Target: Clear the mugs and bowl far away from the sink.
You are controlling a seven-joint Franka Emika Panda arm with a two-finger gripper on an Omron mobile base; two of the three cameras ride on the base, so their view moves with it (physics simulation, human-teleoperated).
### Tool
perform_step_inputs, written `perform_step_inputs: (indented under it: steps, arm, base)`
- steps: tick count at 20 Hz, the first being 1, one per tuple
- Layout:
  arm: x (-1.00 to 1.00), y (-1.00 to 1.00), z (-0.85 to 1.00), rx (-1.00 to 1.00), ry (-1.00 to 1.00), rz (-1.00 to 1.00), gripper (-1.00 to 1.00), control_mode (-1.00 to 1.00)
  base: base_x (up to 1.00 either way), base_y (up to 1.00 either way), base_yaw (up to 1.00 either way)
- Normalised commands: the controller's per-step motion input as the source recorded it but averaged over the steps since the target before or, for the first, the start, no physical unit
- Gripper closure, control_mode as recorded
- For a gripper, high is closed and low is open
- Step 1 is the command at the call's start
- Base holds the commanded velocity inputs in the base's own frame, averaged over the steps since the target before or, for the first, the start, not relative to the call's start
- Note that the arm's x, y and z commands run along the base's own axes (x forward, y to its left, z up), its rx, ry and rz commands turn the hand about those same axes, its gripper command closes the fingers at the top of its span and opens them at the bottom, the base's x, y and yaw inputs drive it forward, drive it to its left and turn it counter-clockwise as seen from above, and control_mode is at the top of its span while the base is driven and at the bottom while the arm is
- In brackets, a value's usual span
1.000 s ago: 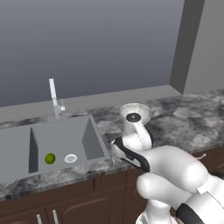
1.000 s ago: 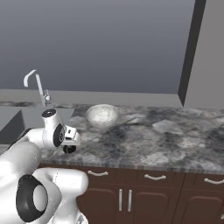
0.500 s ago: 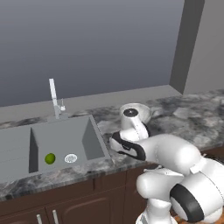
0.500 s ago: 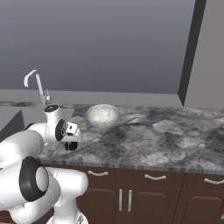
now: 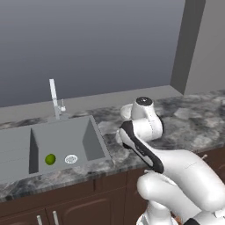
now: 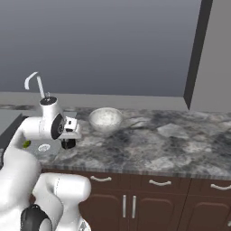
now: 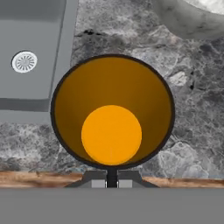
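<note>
— Looking straight down the hand, I see the dark two-finger gripper [image 7: 112,180] pinched tight on the handle of an orange-yellow cylindrical mug [image 7: 112,113]. Its jaws meet with just the mug's handle between them.

— Where does that mug sit?

— Over the mottled grey stone counter [image 7: 192,118], just beside the grey recessed sink [image 7: 30,83], whose round white drain [image 7: 24,61] shows to one side. Whether the mug rests on the stone or hangs just above it, I cannot tell.

— And further off?

— A small green round fruit [image 5: 50,159] lies in the basin next to the drain. Beyond the hand, the wide off-white speckled bowl [image 6: 105,119] stands upright on the counter, near the mug but apart from it. Behind the basin rises the thin silver tap [image 5: 54,99].
</note>
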Motion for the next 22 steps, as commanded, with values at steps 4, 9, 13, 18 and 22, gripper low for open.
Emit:
perform_step_inputs:
  steps: [4, 9, 13, 18, 22]
  arm:
    - [-0.68, -0.07, 0.94, 0.00, -0.18, 0.07, 1.00, -1.00]
    - [-0.68, -0.15, 1.00, 0.00, -0.04, 0.01, 1.00, -1.00]
    - [-0.75, -0.21, 0.97, 0.02, 0.00, 0.00, 1.00, -1.00]
    - [-0.57, -0.22, 0.68, 0.02, 0.00, 0.00, 1.00, -1.00]
    - [-0.36, -0.03, 0.19, 0.00, 0.00, 0.00, 1.00, 1.00]
  base:
    - [0.00, 0.00, 0.00]
    - [0.00, 0.00, 0.00]
    - [0.00, 0.00, 0.00]
    - [0.00, 0.00, 0.00]
    - [-0.50, 0.00, 0.00]
